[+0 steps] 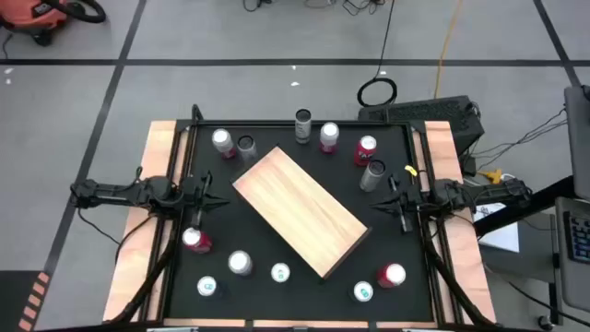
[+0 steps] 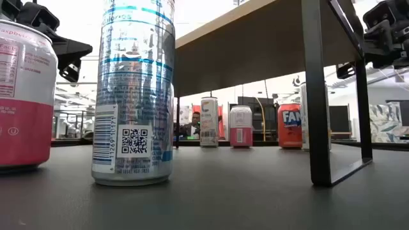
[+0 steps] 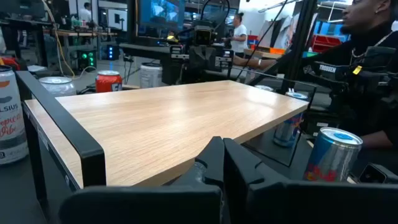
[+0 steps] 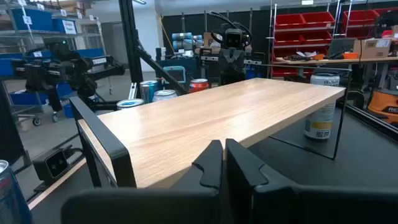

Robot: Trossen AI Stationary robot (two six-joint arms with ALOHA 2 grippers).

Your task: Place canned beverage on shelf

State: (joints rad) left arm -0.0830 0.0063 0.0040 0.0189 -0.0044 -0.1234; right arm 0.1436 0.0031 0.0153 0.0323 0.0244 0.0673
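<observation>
Now, left gripper [image 1: 205, 195]: fingers pressed together on nothing, hovering at the left side of the black table [image 1: 304, 290], tips aimed at the shelf.
Right gripper [image 1: 398, 205]: fingers likewise clenched and empty, at the table's right side, facing the left one across the shelf.
Shelf [image 1: 300, 209]: pale wooden slab on black legs, lying diagonally at the table's middle, directly ahead of both pairs of fingers and between them; its top is bare.
Cans nearest the left fingers: a red-and-white can [image 1: 194, 240] just beside them toward the front edge; a silver can [image 1: 240, 263] and two teal-topped ones [image 1: 280, 273] farther along the front.
Cans nearest the right fingers: a grey can [image 1: 372, 173] just beside them toward the back; a red can [image 1: 366, 149] beyond it.
Far side: more cans stand along the back edge, apart from the shelf.
Front right corner: a red can [image 1: 393, 275] and a teal-topped can [image 1: 363, 292], well apart from either gripper.
</observation>
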